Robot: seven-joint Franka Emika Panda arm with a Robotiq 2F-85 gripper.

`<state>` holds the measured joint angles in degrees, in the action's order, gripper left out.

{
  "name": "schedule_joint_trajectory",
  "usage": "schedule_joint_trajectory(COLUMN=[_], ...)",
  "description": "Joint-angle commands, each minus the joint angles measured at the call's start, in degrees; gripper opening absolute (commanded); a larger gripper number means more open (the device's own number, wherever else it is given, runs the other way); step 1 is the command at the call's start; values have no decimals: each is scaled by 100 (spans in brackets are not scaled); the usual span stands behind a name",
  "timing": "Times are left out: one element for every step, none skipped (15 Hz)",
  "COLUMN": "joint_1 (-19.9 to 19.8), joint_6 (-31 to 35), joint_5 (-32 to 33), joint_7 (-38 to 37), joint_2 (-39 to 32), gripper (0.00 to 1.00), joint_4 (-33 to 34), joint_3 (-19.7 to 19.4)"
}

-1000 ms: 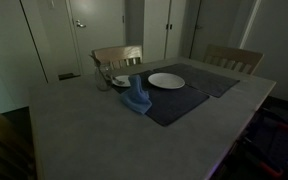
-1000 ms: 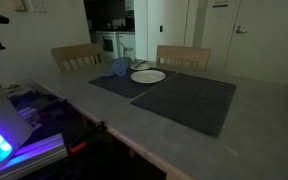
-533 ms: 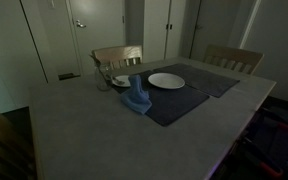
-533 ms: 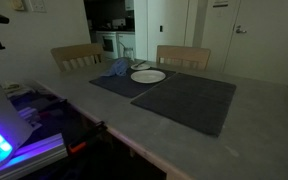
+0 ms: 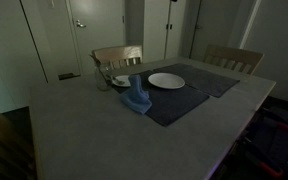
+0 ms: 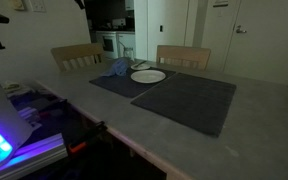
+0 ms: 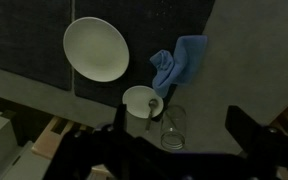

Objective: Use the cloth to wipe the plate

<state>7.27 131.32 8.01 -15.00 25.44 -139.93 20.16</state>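
A white plate (image 5: 166, 80) lies on a dark placemat (image 5: 189, 100) at the far side of the table. It also shows in an exterior view (image 6: 148, 76) and in the wrist view (image 7: 96, 50). A crumpled blue cloth (image 5: 135, 98) lies beside the plate, partly on the mat's edge, and shows in both other views (image 6: 117, 68) (image 7: 179, 65). My gripper (image 7: 184, 150) hangs high above the table, over the glass and bowl. Its dark fingers are spread wide and empty. The gripper does not show clearly in the exterior views.
A small white bowl with a spoon (image 7: 142, 102) and a clear glass (image 7: 172, 128) stand next to the cloth. A second dark placemat (image 6: 189, 100) lies beside the first. Wooden chairs (image 5: 116, 55) (image 5: 232, 58) stand at the table's far edge.
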Motion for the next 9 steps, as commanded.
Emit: schedule_joint_trajectory(joint_1=[-89,-140,-200,-270,-38,-85,-109,-117,-116], joint_6=[578,783,887,844,746,790,809,811,811], joint_5=[356,472,584,701,516,596,631,635,635], joint_7=[-74,-120,-251,-508,-276,-388,-437,-449,-456], joint_2=[-826,-1012,-1182,-1303,-914,-1058,-1164,-1218,-1233], gripper=[100,100,100,100,100,100,100,100,100], joint_4=[231,227,255,318,87,127,167,204,226], joint_3=[-48,-89,-115,-114,-195,-221,-240,-250,-251])
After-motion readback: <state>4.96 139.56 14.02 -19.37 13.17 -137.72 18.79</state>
